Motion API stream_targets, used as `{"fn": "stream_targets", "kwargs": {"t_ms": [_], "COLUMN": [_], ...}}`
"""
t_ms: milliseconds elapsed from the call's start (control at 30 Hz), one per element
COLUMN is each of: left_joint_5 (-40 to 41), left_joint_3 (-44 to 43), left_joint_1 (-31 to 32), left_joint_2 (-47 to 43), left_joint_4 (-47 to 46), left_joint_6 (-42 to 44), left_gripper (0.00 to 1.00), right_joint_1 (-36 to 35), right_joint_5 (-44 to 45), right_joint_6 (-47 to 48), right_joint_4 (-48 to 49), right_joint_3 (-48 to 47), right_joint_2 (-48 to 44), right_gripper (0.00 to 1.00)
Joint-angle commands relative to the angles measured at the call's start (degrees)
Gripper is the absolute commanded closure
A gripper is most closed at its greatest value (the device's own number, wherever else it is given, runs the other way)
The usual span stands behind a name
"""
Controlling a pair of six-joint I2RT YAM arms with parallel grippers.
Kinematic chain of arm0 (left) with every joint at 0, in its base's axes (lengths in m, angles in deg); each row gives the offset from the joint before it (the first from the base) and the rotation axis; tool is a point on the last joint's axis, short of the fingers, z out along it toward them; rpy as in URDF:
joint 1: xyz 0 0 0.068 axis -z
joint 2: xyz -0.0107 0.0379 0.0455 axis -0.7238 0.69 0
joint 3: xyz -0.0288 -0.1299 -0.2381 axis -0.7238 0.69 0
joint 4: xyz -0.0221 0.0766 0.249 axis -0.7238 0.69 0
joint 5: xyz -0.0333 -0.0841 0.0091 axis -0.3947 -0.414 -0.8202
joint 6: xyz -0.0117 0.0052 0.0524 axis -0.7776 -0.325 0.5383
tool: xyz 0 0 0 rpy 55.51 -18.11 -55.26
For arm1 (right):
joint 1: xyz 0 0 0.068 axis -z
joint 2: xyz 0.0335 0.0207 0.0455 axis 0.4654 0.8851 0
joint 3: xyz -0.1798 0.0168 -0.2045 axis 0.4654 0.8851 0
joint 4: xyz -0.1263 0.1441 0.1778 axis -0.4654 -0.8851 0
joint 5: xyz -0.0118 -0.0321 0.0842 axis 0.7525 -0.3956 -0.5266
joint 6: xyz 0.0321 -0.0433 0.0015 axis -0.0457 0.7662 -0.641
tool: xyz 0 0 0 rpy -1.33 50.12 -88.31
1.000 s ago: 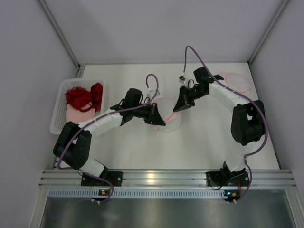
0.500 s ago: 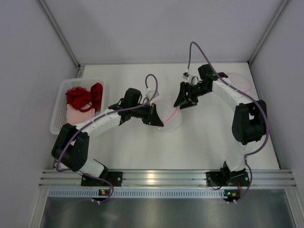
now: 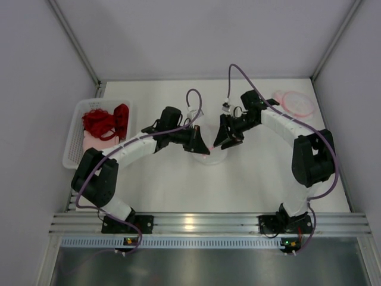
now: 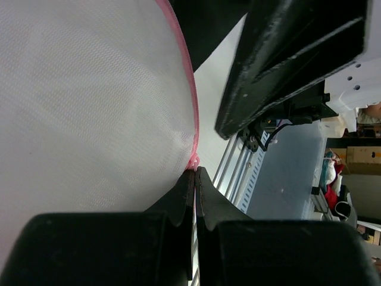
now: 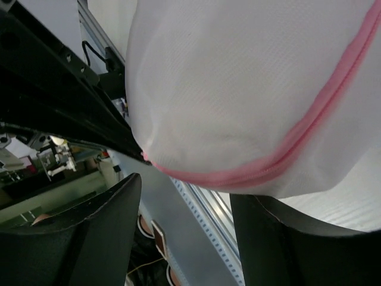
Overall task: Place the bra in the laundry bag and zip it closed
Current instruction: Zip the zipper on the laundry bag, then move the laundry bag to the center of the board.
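Note:
The laundry bag [image 3: 213,152], a round white mesh pouch with a pink zipper [image 5: 286,162], lies at the table's middle. My left gripper [image 3: 201,145] is at the bag's left rim, shut on a pink bit of the zipper [image 4: 192,161], with the mesh [image 4: 89,107] spreading beyond the tips [image 4: 194,173]. My right gripper [image 3: 228,139] stands open at the bag's right side; in the right wrist view its fingers [image 5: 98,238] straddle the zipper seam without touching it. The red bra [image 3: 106,121] lies in the white basket [image 3: 72,138] at the far left.
A second round mesh bag [image 3: 296,102] with pink trim lies at the back right. Something pale pink [image 3: 95,144] sits under the bra in the basket. Grey walls close in the table on three sides, with a metal rail [image 3: 202,223] along the near edge.
My right gripper has opened, letting go of the bag, drawn back a little and returned to the bag's right side. The left gripper has barely moved, still pinching the zipper.

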Motion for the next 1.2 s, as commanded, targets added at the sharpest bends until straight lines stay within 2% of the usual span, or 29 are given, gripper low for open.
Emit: {"fn": "stream_targets", "kwargs": {"t_ms": [0, 33, 133, 167, 267, 700, 867, 1000, 1033, 1067, 1167], "left_joint_5": [-0.8, -0.8, -1.0, -1.1, -1.0, -0.6, -0.7, -4.9, -5.5, -5.9, -6.7], "left_joint_3": [-2.2, -2.0, -0.3, 0.3, 2.7, 12.1, 10.9, 8.5, 7.6, 5.7, 3.1], "left_joint_1": [0.6, 0.6, 0.6, 0.6, 0.0, -8.0, -10.0, -10.0, -10.0, -10.0, -10.0], "left_joint_2": [-0.2, -0.3, -1.3, -1.6, -3.1, -8.6, -8.3, -6.8, -6.5, -6.3, -6.9], "left_joint_4": [-3.6, -3.6, -3.6, -3.6, -1.9, 0.1, 0.1, 0.0, 0.1, 0.4, 1.4], "left_joint_6": [-0.3, -0.1, 0.2, 0.4, 0.4, -0.8, -0.4, 1.2, 1.6, 2.3, 3.5], "left_gripper": [1.00, 1.00, 1.00, 1.00, 1.00, 1.00, 1.00, 1.00, 0.98, 0.81, 0.58], "right_joint_1": [-0.5, -0.5, -0.5, -0.5, -0.2, 3.9, 4.2, 4.3, 4.3, 4.3, 4.4], "right_joint_5": [-1.2, -1.0, -0.1, 0.0, 0.4, 0.7, 0.5, 0.7, 0.8, 1.0, 2.5], "right_joint_6": [-1.8, -1.7, -1.9, -1.9, -1.9, -1.9, -1.7, -1.6, -1.6, -1.6, -0.2], "right_joint_4": [2.5, 2.5, 3.2, 3.2, 3.3, 5.9, 6.0, 6.7, 7.0, 7.4, 9.1], "right_joint_3": [-3.8, -4.1, -4.6, -4.7, -4.8, -3.2, -3.2, -3.2, -3.2, -3.2, -3.4], "right_joint_2": [2.1, 2.8, 3.0, 3.0, 3.2, 2.9, 2.8, 2.7, 2.7, 2.7, 2.8], "right_gripper": [0.40, 0.43, 0.60, 0.75, 1.00, 1.00, 1.00, 1.00, 1.00, 1.00, 1.00]}}
